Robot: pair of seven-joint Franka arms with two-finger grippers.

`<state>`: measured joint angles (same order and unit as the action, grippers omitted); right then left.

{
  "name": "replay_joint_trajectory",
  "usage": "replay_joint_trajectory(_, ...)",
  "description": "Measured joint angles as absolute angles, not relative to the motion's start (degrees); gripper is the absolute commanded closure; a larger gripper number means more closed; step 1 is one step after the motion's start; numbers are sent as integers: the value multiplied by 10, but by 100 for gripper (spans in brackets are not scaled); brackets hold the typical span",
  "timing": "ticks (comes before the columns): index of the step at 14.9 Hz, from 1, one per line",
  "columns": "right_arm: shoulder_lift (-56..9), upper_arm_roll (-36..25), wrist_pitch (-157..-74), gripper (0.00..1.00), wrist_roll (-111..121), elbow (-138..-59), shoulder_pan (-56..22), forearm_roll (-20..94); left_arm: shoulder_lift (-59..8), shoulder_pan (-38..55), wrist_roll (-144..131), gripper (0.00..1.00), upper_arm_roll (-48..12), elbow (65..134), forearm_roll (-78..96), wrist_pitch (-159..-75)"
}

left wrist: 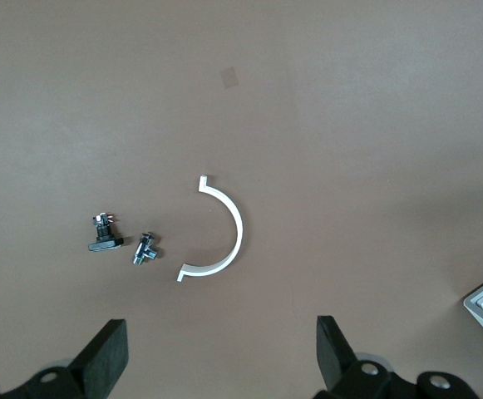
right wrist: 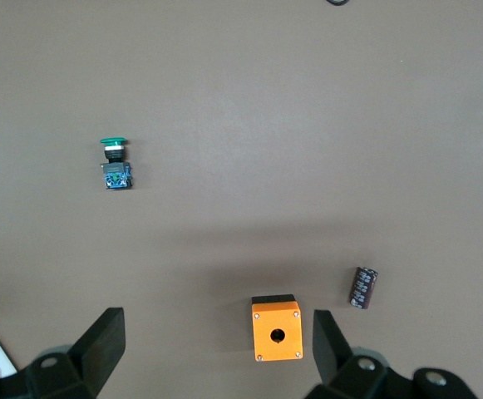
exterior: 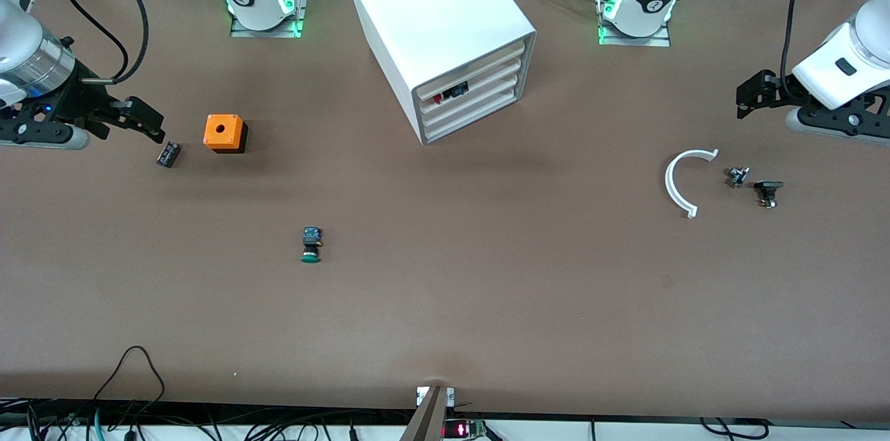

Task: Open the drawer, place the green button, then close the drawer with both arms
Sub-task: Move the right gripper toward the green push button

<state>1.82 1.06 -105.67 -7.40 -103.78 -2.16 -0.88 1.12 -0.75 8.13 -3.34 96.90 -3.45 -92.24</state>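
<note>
The button (exterior: 311, 245) lies on its side on the brown tabletop (exterior: 487, 288), left of centre in the front view, green cap toward the camera. The white cabinet (exterior: 445, 30) sits at upper centre, all four drawers pushed in; the drawer (exterior: 473, 99) (just beneath the one showing red and black parts) is closed. The right gripper (exterior: 142, 122) hangs at the upper left edge, jaws apart, beside a small black capacitor (exterior: 168, 154) and the orange box (exterior: 224, 133). The left gripper (exterior: 754, 97) waits at the right edge, jaws apart, above a white curved clip (exterior: 681, 180).
</note>
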Motion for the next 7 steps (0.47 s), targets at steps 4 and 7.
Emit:
replay_joint_trajectory(4, 18, 11, -1057, 0, -74, -1037, -22, -9, 11, -7, 81, 0, -33, 969, -34, -922)
replay_joint_trajectory(7, 18, 11, -1055, 0, -73, -1033, -22, -9, 11, -7, 81, 0, -33, 969, -34, -922)
